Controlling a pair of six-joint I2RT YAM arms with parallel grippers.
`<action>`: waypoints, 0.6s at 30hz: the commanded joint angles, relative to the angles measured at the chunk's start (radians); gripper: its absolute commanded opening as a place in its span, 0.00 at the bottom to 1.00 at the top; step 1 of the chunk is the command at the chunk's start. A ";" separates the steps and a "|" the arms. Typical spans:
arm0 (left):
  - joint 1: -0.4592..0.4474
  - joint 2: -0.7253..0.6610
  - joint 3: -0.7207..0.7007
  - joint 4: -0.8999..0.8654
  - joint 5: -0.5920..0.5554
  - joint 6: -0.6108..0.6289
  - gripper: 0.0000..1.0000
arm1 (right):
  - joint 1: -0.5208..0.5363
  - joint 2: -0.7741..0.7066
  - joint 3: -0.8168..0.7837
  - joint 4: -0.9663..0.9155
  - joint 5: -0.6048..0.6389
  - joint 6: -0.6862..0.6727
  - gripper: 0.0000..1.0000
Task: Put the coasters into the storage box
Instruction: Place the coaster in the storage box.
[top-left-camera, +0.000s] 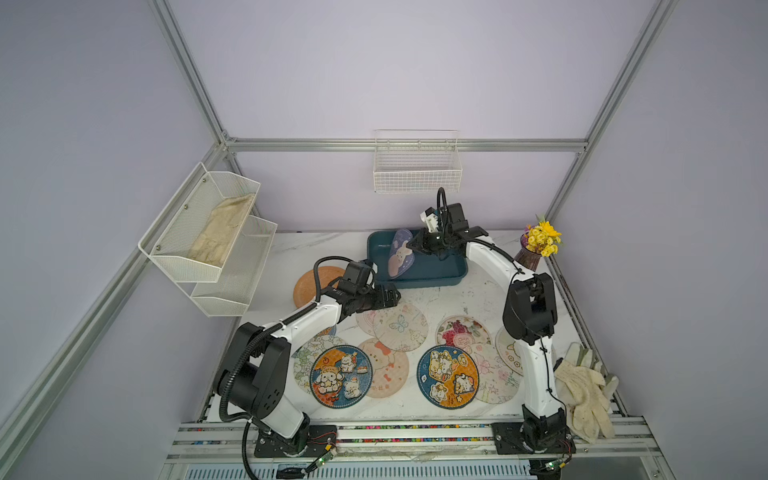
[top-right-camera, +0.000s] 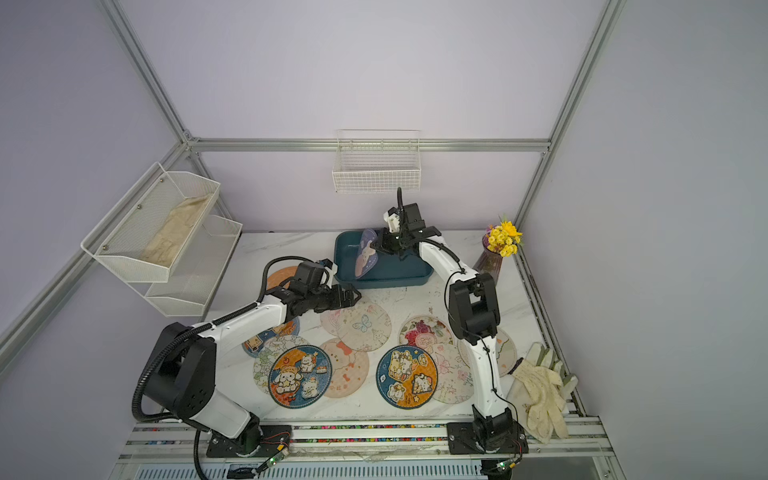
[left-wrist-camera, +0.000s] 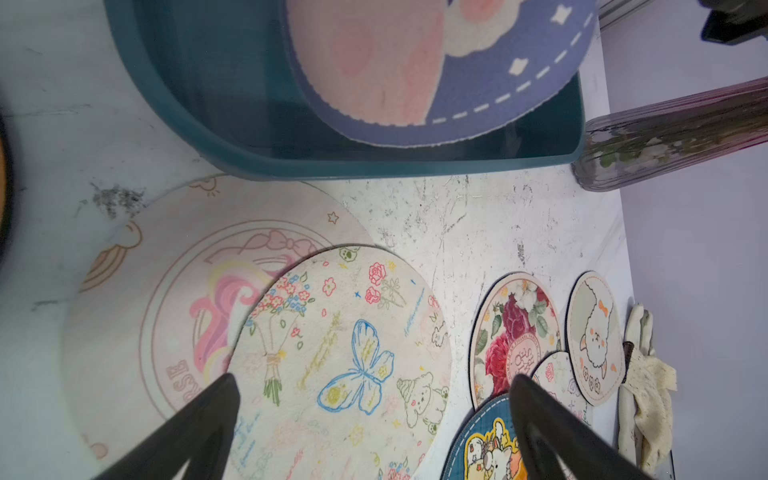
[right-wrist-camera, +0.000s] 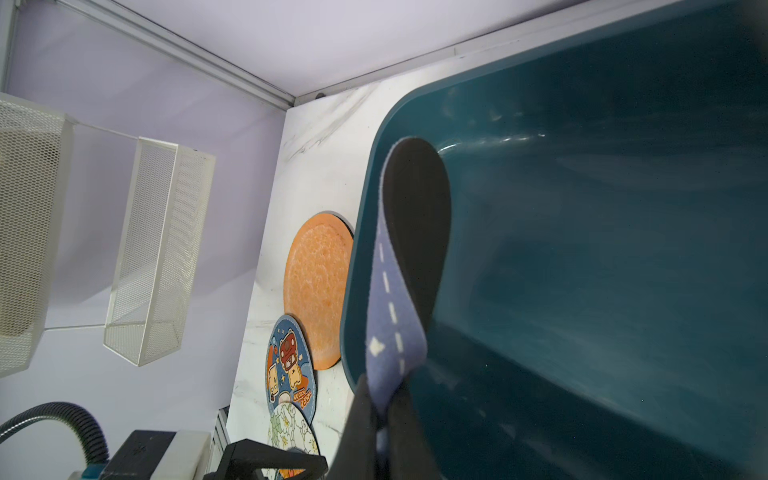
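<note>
Storage box (top-left-camera: 428, 283): dark teal tray at the middle of the far edge of the table (top-left-camera: 469, 291).
Right claw (right-wrist-camera: 384, 409): pressed together on the rim of the purple bunny coaster (top-left-camera: 400, 253), pinching it.
Purple bunny coaster: hangs on edge, slightly curled, with its lower part inside the box walls. Whether it touches the box floor cannot be told.
Left claw (left-wrist-camera: 374, 382): spread wide and holding nothing, above the butterfly coaster (left-wrist-camera: 353, 353), just on the near side of the box.
Orange coaster (top-left-camera: 309, 284): flat on the table, just beside the box's left end.
Other coasters: overlapping in clusters across the near half of the table. They include the left cartoon coaster (top-left-camera: 340, 380) and the right cartoon coaster (top-left-camera: 449, 376), both navy and orange.
Flower vase (top-left-camera: 528, 257): at the far right corner.
Gloves (top-left-camera: 586, 390): at the right edge, toward the near corner.
</note>
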 joint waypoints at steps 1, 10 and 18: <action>0.019 -0.047 -0.038 0.016 0.005 0.000 1.00 | 0.000 0.035 0.042 0.028 0.023 0.020 0.00; 0.040 -0.044 -0.034 -0.020 -0.004 0.014 1.00 | -0.021 0.132 0.087 -0.161 0.271 -0.103 0.00; 0.041 -0.040 -0.035 -0.033 -0.008 0.012 1.00 | -0.058 0.179 0.159 -0.300 0.431 -0.192 0.00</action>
